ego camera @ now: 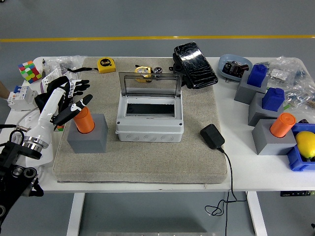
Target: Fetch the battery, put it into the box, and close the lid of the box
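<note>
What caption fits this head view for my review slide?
Left hand reaches for the orange battery standing in its grey holder, beside the open-lidded grey box.

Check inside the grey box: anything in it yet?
The box has its clear lid raised. Only a dark, bare-looking floor shows inside, with no battery. The near wall hides the front strip of the interior. The orange battery sits in its grey holder, at the left hand.
</note>
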Robot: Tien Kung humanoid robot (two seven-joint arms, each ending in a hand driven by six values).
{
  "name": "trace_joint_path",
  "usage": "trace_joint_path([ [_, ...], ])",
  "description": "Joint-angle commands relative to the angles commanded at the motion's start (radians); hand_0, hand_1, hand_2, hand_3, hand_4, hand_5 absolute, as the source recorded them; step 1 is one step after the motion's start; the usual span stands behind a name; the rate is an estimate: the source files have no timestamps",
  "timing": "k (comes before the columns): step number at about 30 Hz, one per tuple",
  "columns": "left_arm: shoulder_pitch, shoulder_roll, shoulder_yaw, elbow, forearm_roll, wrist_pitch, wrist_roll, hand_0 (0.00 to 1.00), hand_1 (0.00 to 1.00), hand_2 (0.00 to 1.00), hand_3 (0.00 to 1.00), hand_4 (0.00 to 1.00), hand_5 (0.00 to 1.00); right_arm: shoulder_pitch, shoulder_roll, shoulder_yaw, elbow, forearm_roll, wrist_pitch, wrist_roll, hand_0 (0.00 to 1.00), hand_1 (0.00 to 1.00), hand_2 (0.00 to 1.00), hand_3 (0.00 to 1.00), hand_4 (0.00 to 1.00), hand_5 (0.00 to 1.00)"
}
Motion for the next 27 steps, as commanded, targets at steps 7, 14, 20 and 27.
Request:
trace_joint_path([
  [7,-0.008,-0.008,0.029,0.023,0.005,0.031,-0.040,0.674,0.779,0.788,0.807,0.998,0.485,0.002,-0.001,-0.002,0.001,0.001,0.000,0.000,0.660,0.631,0.629,0.541,0.936,0.444],
  [14,-0.025,-0.019,0.058,0.048,-0.007,0.065,-0.079,0.490,0.636,0.645,0.695,0.998,0.206,0.005,0.001,-0.006,0.001,0.003,0.000,0.002,0.660,0.631,0.629,0.541,0.937,0.444],
  [20,-0.038,-0.023,0.071,0.072,-0.023,0.070,-0.090,0.419,0.555,0.549,0.615,0.998,0.002,0.007,0.002,-0.011,0.000,0.006,0.001,0.002,0.660,0.631,0.630,0.542,0.938,0.444],
  [27,-0.048,-0.027,0.078,0.096,-0.043,0.065,-0.098,0.420,0.529,0.520,0.601,0.998,0.002,0.006,0.001,-0.010,0.001,0.008,0.000,0.001,0.660,0.631,0.631,0.544,0.939,0.442],
])
